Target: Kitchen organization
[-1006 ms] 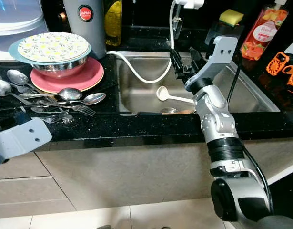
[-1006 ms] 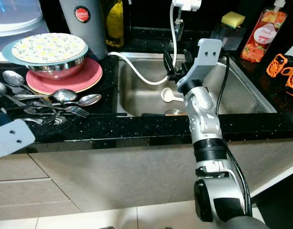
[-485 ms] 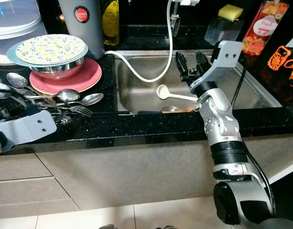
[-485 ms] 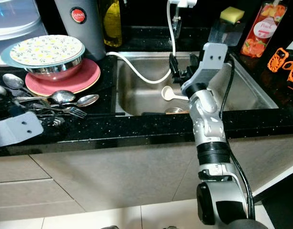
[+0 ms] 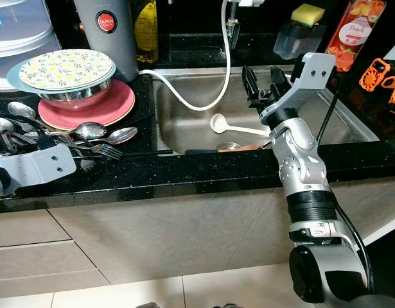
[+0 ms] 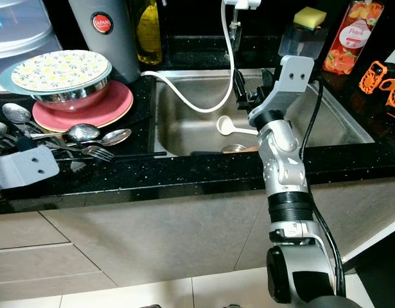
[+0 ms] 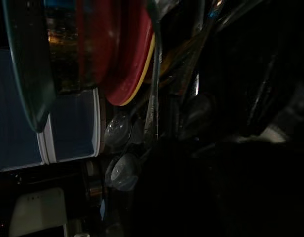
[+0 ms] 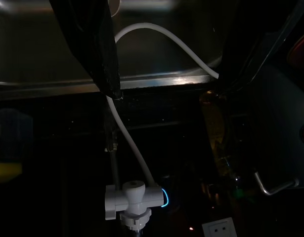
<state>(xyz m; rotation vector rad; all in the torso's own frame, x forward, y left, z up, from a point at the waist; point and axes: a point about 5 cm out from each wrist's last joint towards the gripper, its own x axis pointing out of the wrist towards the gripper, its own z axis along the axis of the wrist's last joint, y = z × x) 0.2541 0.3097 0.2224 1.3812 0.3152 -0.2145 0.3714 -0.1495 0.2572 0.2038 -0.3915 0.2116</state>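
Over the steel sink point(image 5: 325, 109) my right gripper point(image 5: 261, 86) hangs open, holding nothing, close to the looping white hose point(image 5: 184, 99). The right wrist view has its two black fingers point(image 8: 100, 54) spread wide, with the hose and a white tap fitting point(image 8: 132, 197) beyond them. In the basin below lies a white ladle point(image 5: 218, 122). My left gripper point(image 5: 24, 142) reaches onto the counter at a heap of spoons and forks point(image 5: 91, 131). Behind the cutlery, a floral plate point(image 5: 62, 67) rests on a steel bowl, which stands on a red plate point(image 5: 107, 106).
Along the back stand a grey flask point(image 5: 110, 32), an oil bottle point(image 5: 147, 29), a sponge in a clear holder point(image 5: 300, 29) and a pink soap bottle point(image 5: 361, 29). An orange object point(image 5: 383, 80) lies on the counter at right, and a translucent container point(image 5: 20, 35) at far left.
My right gripper has shifted a little to the right above the sink, still open. My left arm has pushed forward onto the counter toward the cutlery. The view itself shifted slightly.
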